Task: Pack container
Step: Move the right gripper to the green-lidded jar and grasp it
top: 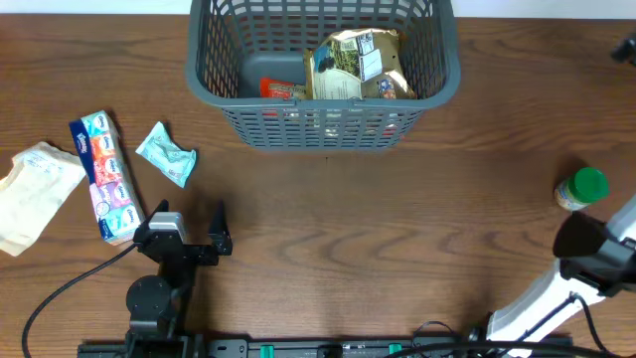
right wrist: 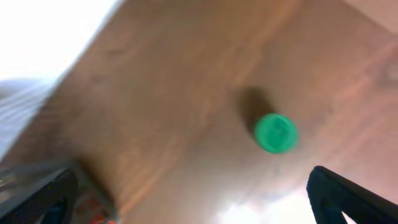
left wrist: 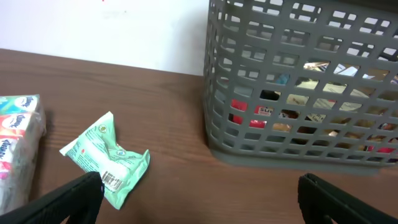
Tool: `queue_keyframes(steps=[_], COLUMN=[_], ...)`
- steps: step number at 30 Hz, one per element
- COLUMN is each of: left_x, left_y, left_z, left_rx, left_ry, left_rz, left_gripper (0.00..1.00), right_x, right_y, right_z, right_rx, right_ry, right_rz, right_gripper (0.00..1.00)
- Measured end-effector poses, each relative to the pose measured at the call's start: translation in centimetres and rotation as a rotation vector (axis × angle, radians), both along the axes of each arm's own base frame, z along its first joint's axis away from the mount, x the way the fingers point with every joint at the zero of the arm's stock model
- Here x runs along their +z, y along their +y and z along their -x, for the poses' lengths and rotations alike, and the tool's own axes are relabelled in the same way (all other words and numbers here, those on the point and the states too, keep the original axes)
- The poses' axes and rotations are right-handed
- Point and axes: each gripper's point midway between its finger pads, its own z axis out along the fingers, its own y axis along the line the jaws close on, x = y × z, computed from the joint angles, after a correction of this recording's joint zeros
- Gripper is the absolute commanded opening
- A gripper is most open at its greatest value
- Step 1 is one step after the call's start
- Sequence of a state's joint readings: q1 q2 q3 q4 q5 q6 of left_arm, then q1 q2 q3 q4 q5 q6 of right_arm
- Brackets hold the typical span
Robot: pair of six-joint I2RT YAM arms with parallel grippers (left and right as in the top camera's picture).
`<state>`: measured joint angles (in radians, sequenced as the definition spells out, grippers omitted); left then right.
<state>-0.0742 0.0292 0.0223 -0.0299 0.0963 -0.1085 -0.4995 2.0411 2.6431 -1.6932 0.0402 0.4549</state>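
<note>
The container (top: 323, 107) is a grey-blue slotted basket at the back centre of the table. It holds a tan printed bag (top: 356, 65) and a red packet (top: 281, 89). In the left wrist view the container (left wrist: 214, 124) stands ahead to the right. My left gripper (top: 191, 217) is open and empty near the front left; between its fingers (left wrist: 199, 193) is bare table. A green packet (left wrist: 106, 158) lies just beyond its left finger. My right gripper (top: 588, 247) is open and empty (right wrist: 193, 186) high up on the right, with a green-capped bottle (right wrist: 275, 132) below.
The green packet (top: 166, 153), a colourful tissue pack (top: 102, 174) and a cream bag (top: 35, 189) lie on the left side of the table. The green-capped bottle (top: 582, 189) stands near the right edge. The right wrist view is blurred.
</note>
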Motion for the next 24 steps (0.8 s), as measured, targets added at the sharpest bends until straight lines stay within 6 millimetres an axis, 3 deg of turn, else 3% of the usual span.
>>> queue_keyframes(steps=[6, 11, 24], left_x=[0.0, 0.0, 0.0], left_y=[0.0, 0.0, 0.0], left_z=[0.0, 0.0, 0.0], left_rx=[0.0, 0.0, 0.0], left_ry=[0.0, 0.0, 0.0], left_rz=[0.0, 0.0, 0.0], left_gripper=[0.98, 0.98, 0.98], right_x=[-6.9, -11.5, -20.9], right_y=[-3.1, -3.8, -4.5], right_z=[3.9, 6.7, 7.1], right_rx=[-0.1, -0.132, -0.087], right_ry=[0.213, 0.346, 0.424], right_rz=[-0.137, -0.23, -0.267], right_gripper=[0.99, 0.99, 0.99])
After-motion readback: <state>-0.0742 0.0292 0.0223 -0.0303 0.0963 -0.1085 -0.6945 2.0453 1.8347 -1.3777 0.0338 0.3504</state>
